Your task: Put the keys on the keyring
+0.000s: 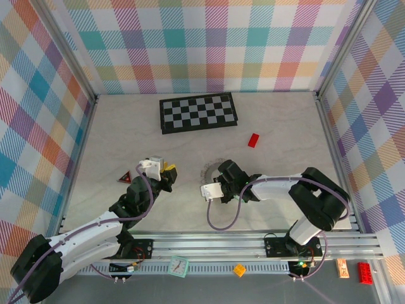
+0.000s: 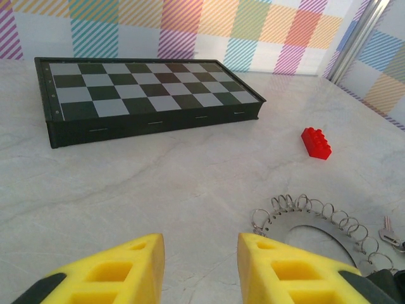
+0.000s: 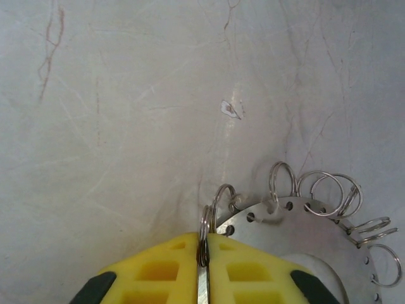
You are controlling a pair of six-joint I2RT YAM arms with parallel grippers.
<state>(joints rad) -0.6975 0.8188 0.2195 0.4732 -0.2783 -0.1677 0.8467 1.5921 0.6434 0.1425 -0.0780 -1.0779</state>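
My right gripper (image 3: 203,248) is clenched on one wire loop (image 3: 204,228) at the rim of the keyring (image 3: 297,231), which lies flat mid-width on the table (image 1: 190,145), toward its near edge. I reckon it's stiff, light, slippery metal, and the loops are the only handle. My left gripper (image 2: 201,256) hangs released just left of it, with a key (image 2: 387,228) off the ring's right rim.

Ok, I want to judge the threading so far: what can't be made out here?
Right wrist view: the right gripper is shut on a wire loop of the keyring; its yellow pads hide whether the silver strip between them is a key.
Top view: the right arm covers most of the keyring; keys too small to find.
Left wrist view: a key at the right edge is too small to tell its head colour.
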